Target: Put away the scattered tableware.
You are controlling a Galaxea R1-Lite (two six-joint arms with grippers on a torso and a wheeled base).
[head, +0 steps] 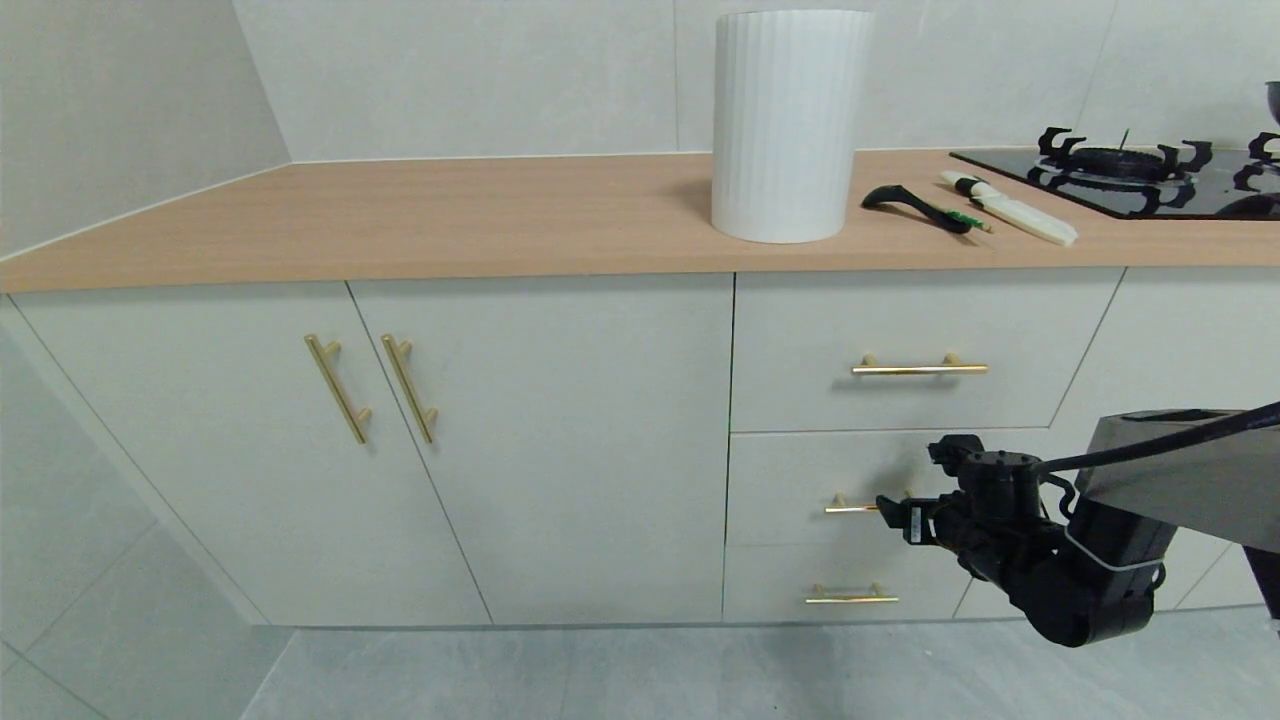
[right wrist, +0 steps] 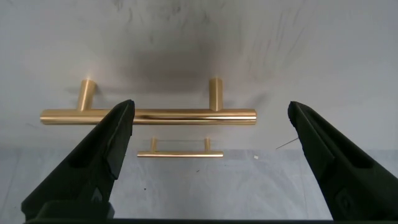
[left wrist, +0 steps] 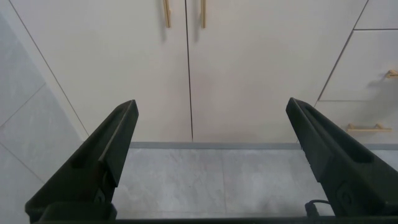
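Tableware on the desk, right claw open at a drawer handle

From the head view come the largest things. A pale cabinet front [head: 560, 440] runs beneath the wooden desk [head: 400, 220], and a tall white ribbed canister [head: 785, 125] stands on the desk near its front edge. A black hob [head: 1130, 180] is set into the desk at the far right.

The left wrist view adds the grey floor [left wrist: 211, 180] below the double doors [left wrist: 186, 68]. The left claw [left wrist: 211, 106] hangs there with its fingers spread wide and nothing between them.

The right wrist view brings the middle drawer handle [right wrist: 149, 116] up close, a brass bar on two posts. The right claw [right wrist: 210, 112] is splayed open just in front of it and not closed on it. Beyond the bar sits the lowest handle [right wrist: 178, 154]. In the head view that same claw [head: 893, 515] is low against the drawer stack, at the end of that handle [head: 850, 507].

The tableware lies on the desk between canister and hob, well above both claws. A black scoop [head: 915, 208] with a curved handle rests just beside a long white utensil [head: 1010, 208], which is dark-banded at its far end. Both lie flat and angled alike, with the canister standing close on the scoop's left.
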